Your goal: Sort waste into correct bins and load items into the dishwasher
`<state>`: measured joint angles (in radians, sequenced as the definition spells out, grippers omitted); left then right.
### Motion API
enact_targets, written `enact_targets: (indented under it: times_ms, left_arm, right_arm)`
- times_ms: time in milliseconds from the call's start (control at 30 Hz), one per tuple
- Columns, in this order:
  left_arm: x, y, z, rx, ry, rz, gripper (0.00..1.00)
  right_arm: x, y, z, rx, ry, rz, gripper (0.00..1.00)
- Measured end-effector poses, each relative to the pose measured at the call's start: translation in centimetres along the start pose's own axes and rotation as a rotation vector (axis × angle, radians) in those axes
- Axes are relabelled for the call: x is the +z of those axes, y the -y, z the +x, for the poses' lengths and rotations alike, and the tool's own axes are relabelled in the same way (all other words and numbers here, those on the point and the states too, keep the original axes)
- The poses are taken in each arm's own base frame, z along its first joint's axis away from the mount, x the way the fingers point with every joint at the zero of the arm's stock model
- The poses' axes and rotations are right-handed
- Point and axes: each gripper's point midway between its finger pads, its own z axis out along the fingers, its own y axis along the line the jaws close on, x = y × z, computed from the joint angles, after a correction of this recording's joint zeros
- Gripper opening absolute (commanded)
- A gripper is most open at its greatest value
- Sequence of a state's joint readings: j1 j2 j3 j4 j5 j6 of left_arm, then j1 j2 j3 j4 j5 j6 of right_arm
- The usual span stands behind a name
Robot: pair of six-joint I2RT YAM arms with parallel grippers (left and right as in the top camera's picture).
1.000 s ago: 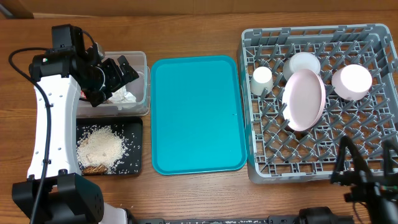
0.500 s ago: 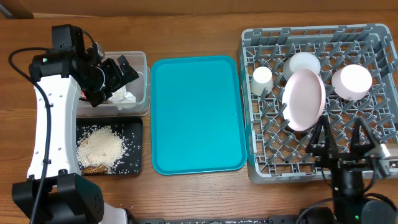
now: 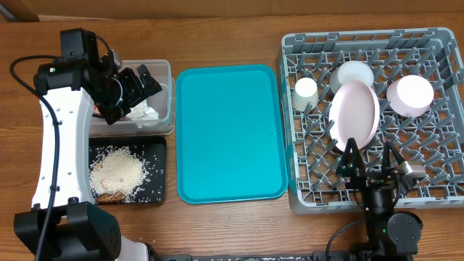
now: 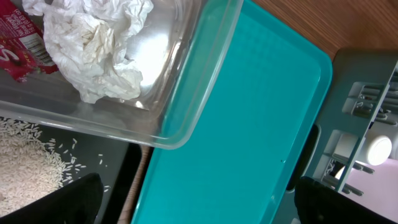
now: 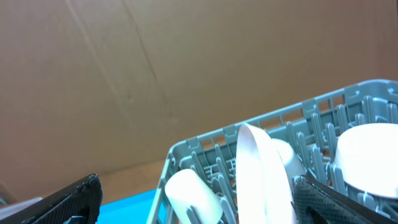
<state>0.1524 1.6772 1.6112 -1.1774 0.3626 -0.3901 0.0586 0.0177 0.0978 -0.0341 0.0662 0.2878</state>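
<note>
left jaws wide open, empty, over clear tub (image 3: 172,109) | right jaws wide open, empty, over rack (image 3: 435,181)

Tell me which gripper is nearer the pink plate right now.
Right. The right gripper hovers open just short of the pink plate, over the dish rack. The left gripper is far across the teal tray, above the clear tub.

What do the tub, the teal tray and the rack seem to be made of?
Tub: clear glossy plastic, probably; the tissue shows through it. Teal tray: plastic, seemingly, with a fine matte texture. Rack: grey moulded plastic, by its lattice and pegs.
</note>
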Motion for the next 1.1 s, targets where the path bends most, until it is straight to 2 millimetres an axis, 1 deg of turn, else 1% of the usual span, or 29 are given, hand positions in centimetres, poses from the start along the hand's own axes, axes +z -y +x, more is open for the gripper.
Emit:
enact_targets:
  times_ms: [233,367,1100]
  left_arm:
    - [0.0,0.0,0.0,0.000,0.000,0.000,1.00]
    - [0.0,0.0,0.0,0.000,0.000,0.000,1.00]
    - [0.0,0.0,0.0,0.000,0.000,0.000,1.00]
  right_arm:
    - [0.3,1.1,2.5,-0.003,-0.044,0.021,1.00]
    - [0.1,1.9,4.7,-0.007,-0.118,0.049,1.00]
    - [0.1,1.9,4.7,-0.006,-0.115,0.048,1.00]
